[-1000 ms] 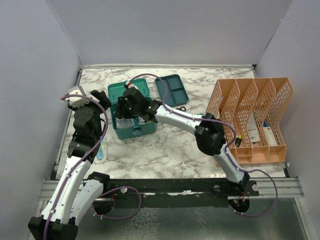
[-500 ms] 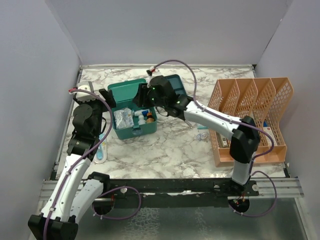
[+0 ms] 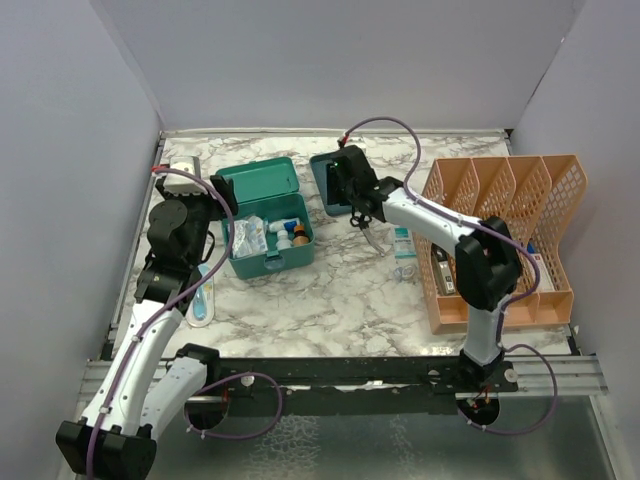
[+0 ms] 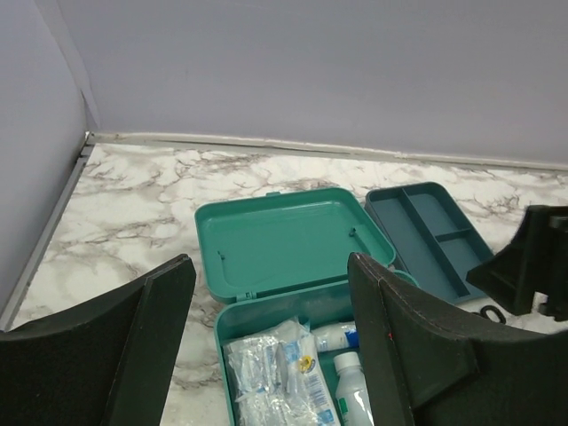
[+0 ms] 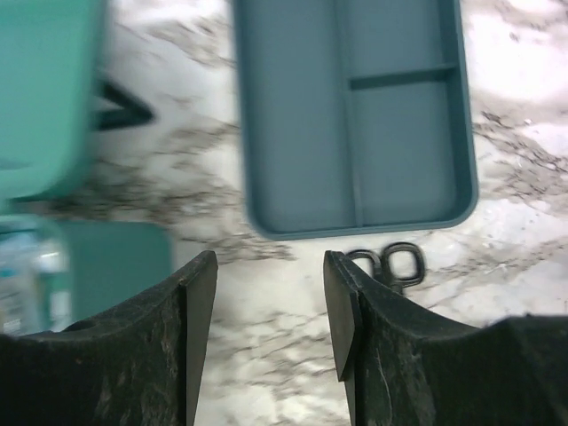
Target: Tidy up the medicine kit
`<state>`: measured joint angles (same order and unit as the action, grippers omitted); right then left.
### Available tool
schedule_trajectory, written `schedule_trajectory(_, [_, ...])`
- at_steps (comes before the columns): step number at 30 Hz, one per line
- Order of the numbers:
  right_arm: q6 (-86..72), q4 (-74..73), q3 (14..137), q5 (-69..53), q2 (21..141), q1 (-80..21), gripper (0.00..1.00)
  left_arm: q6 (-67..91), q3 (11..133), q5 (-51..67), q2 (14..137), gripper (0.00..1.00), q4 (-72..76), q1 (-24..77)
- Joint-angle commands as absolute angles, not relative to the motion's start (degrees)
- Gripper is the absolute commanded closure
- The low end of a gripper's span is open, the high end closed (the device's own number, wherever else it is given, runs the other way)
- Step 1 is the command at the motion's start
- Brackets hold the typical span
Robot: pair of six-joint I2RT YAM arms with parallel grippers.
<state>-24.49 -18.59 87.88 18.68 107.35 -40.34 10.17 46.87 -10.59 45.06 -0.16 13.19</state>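
Nearest us on the marble table [image 3: 330, 290], by the left arm, lies a long pale-blue and white item [image 3: 203, 296] that we cannot identify. To the right stands an orange mesh file rack [image 3: 510, 200], with a few boxes and a small dark bottle in its slots. Just left of the rack we note a small teal-and-white box [image 3: 403, 242] flat on the table. The medicine kit [image 3: 270, 262] sits left of centre. Its hinged lid [image 4: 284, 235] is thrown open and lies flat behind the base. Inside we count clear plastic packets [image 4: 275, 373] on the left, white bottles [image 4: 351, 399] beside them, and a brown-capped bottle [image 3: 300, 238] at the right end. The left gripper [image 4: 268, 275] hovers by the kit's back left corner; its fingers are spread wide and hold nothing. Black scissors [image 3: 371, 232] lie on the marble between the kit and the rack, their handle loops just beside the near edge of the insert tray [image 5: 390, 133]. The tray rests apart from the kit, to its right and farther back, its divided compartments bare. The right gripper [image 5: 268, 266] hangs above the tray's near edge, fingers parted with only table between them.
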Motion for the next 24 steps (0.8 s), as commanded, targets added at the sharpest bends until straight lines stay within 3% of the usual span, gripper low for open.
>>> schedule_trajectory(1, [-20.14, -21.89, 91.42, 19.20, 114.94, -37.68, 0.47, 12.59, 48.55, -6.99, 46.17, 0.27, -0.60, 13.07])
schedule_trajectory(7, [-20.75, -27.05, 101.77, 18.45, 124.65, -34.63, 0.45, 15.63, 48.32, -5.38, 47.44, 0.27, 0.17, 13.04])
schedule_trajectory(13, [-19.41, -24.89, 103.37, 15.57, 128.46, -33.12, 0.46, 15.66, 48.16, -5.26, 48.02, 0.27, 0.37, 13.08])
schedule_trajectory(21, [-19.11, -26.93, 105.51, 10.64, 132.11, -32.96, 0.54, 14.79, 48.79, -6.86, 47.93, 0.27, -0.76, 13.06])
schedule_trajectory(24, [-17.96, -26.96, 106.04, 8.58, 132.52, -32.96, 0.63, 14.81, 48.71, -7.20, 47.86, 0.27, -0.82, 13.06])
